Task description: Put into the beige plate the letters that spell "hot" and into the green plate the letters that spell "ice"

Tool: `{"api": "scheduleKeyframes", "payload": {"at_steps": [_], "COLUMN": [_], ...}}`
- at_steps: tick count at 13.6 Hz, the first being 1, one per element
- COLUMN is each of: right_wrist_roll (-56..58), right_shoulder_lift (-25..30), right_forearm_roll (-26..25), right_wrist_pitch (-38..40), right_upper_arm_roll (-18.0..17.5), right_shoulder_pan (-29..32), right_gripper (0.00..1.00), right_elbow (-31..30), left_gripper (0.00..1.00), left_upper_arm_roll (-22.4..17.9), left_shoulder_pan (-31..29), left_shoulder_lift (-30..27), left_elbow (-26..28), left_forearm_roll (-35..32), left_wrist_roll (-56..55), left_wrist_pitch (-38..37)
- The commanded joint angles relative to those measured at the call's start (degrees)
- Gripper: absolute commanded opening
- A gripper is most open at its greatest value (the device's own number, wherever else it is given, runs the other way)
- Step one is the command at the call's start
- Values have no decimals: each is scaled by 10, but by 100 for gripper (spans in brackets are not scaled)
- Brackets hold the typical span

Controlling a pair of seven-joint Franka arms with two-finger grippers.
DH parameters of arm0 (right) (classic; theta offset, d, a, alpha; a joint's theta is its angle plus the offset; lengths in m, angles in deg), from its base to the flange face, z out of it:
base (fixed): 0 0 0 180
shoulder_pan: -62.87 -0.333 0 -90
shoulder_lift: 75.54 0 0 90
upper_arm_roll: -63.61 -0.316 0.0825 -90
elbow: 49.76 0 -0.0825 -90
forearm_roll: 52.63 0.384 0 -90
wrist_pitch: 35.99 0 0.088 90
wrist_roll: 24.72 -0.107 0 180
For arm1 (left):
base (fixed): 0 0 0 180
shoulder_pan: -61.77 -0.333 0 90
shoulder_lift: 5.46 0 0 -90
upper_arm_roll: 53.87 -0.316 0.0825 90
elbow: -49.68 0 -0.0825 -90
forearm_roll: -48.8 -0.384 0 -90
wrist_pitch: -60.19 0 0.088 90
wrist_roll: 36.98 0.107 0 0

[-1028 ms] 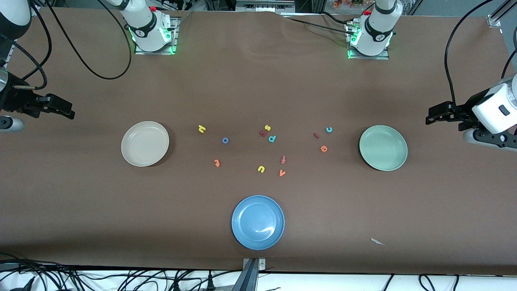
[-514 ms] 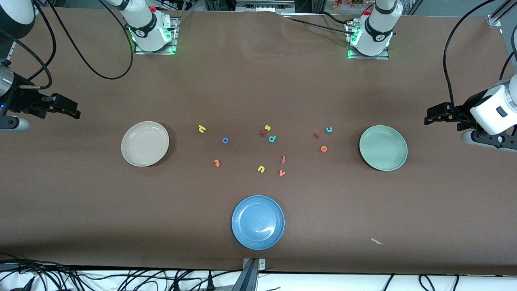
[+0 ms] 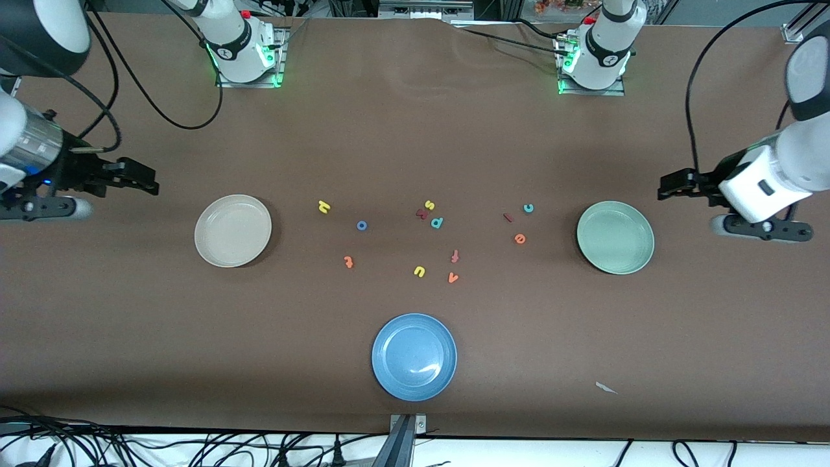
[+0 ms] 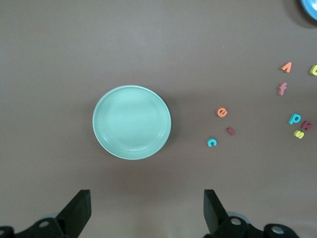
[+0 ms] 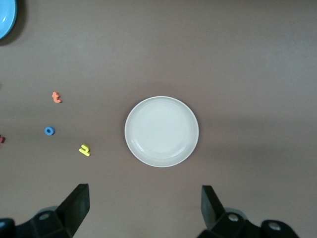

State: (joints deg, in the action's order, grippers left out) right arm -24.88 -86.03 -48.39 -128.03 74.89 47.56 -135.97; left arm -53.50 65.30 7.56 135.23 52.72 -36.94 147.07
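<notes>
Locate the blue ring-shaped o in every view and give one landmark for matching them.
Front view: blue o on the table between the beige plate and the letter cluster.
Left wrist view: not in it.
Right wrist view: blue o between the orange t and yellow h.
Shared landmark: the beige plate.

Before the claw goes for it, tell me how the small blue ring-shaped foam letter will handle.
The small blue ring-shaped foam letter is probably very light and may skid if nudged. It lies flat on the brown table, so rolling seems unlikely. Being low and tiny, it likely leaves little to pinch.
</notes>
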Motion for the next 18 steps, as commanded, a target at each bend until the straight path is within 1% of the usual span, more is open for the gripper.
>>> {"api": "scheduleKeyframes", "payload": {"at_steps": [1, 4, 6, 9, 12, 13, 15, 16, 17, 18], "right_wrist_roll": [-3, -7, -26, -41, -54, -70, -85, -96, -112, -129], "right_shoulder_lift": [-17, -38, -51, -53, -53, -51, -47, -45, -44, -41], "right_forearm_roll": [7, 9, 9, 9, 9, 4, 0, 0, 0, -1], "right_wrist_pitch": [-13, -44, -73, -156, -205, -228, -269, -290, -315, -347], "right_upper_arm_roll": [1, 1, 1, -24, -53, -67, -91, -96, -114, -128], "right_shoulder_pan": [-27, -44, -60, -60, -59, -59, -59, -59, -59, -59], "right_gripper": [100, 100, 100, 100, 100, 100, 100, 100, 100, 100], "right_elbow": [13, 7, -6, -68, -126, -149, -198, -223, -248, -270], "left_gripper": [100, 100, 100, 100, 100, 100, 99, 98, 94, 93], "left_upper_arm_roll": [-2, 4, 19, 38, 57, 61, 77, 82, 85, 85], "left_shoulder_pan": [30, 62, 63, 64, 64, 64, 64, 64, 64, 64], "left_shoulder_lift": [-6, -9, -11, -10, -5, 6, 52, 66, 75, 82], "left_elbow": [57, 137, 201, 263, 323, 334, 332, 333, 335, 333], "left_forearm_roll": [16, 17, 28, 31, 32, 34, 40, 40, 41, 44], "left_wrist_roll": [-58, -105, -134, -208, -248, -266, -330, -348, -357, -361], "left_wrist_pitch": [40, 107, 168, 235, 305, 326, 363, 379, 384, 385]}}
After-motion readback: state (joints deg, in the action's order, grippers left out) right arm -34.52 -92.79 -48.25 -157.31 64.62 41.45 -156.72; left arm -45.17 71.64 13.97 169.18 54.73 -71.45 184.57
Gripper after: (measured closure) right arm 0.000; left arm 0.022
